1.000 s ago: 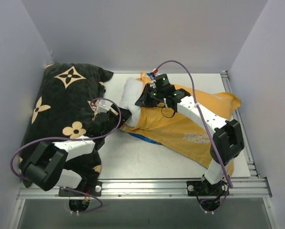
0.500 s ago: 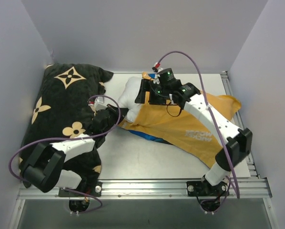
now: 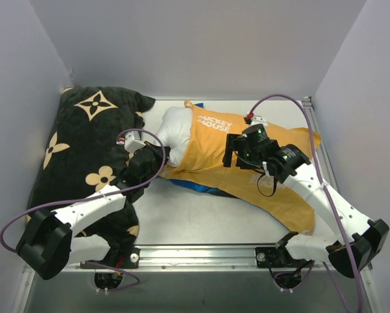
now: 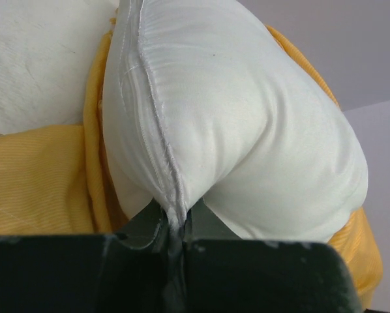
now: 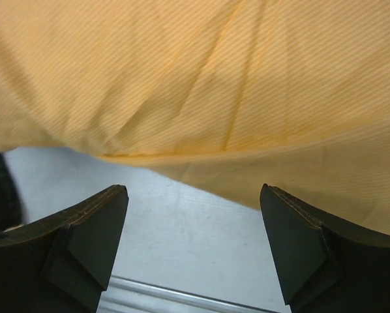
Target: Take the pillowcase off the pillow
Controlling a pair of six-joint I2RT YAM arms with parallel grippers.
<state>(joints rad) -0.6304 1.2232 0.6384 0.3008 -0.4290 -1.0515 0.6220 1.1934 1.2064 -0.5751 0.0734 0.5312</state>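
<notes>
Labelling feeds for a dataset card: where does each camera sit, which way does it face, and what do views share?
Top external: above and behind, looking down on the table; left arm and right arm show.
Left wrist: on the left arm, facing the pillow; left gripper pinches its seam.
Right wrist: on the right arm, facing the pillowcase and table; right gripper open.
Shared: all three show the pillowcase.

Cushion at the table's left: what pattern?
Black fabric cushion with tan flower marks; clearest in the top external view.

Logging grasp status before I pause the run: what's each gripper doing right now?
Left gripper: shut on the pillow, pinching its seam.
Right gripper: open, holding nothing, over the pillowcase.
</notes>
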